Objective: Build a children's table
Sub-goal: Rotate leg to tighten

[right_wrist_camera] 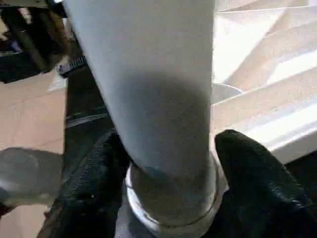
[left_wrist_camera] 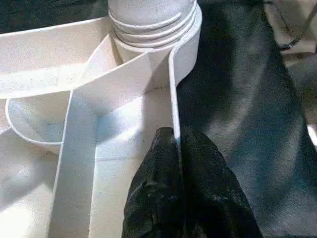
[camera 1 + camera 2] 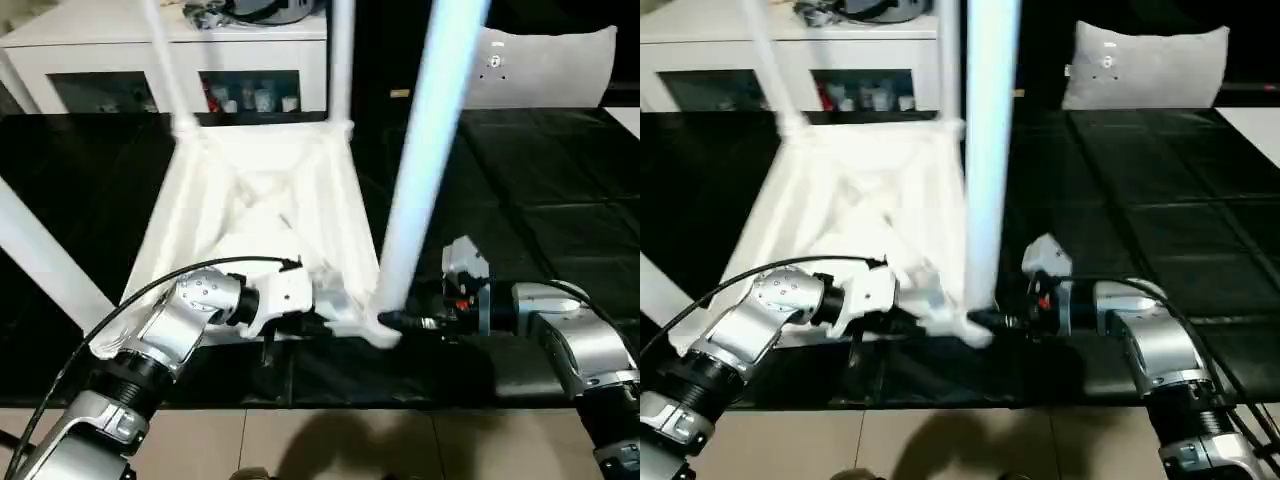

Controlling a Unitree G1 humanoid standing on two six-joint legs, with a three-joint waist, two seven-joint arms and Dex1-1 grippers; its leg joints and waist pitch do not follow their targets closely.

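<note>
The children's table lies upside down on the black work surface, its ribbed top (image 3: 260, 190) facing up. Three white legs stand in its sockets: far left (image 3: 165, 60), far right (image 3: 342, 60) and near left (image 3: 40, 260). A fourth leg (image 3: 425, 150) rises from the near right corner socket (image 2: 148, 20). My left gripper (image 2: 178, 144) is shut on the thin near rim wall (image 2: 174, 84) of the top, close to that socket. At the foot of the near right leg (image 1: 153, 99), my right gripper (image 1: 168, 148) has one black finger pressed against each side.
A white cabinet (image 3: 100, 60) with glass doors stands behind the table. At the far right lies a white cushion-like piece (image 3: 550, 65). The black surface (image 3: 540, 200) stretches to the right, and its front edge meets beige floor tiles (image 3: 330, 440) just below my forearms.
</note>
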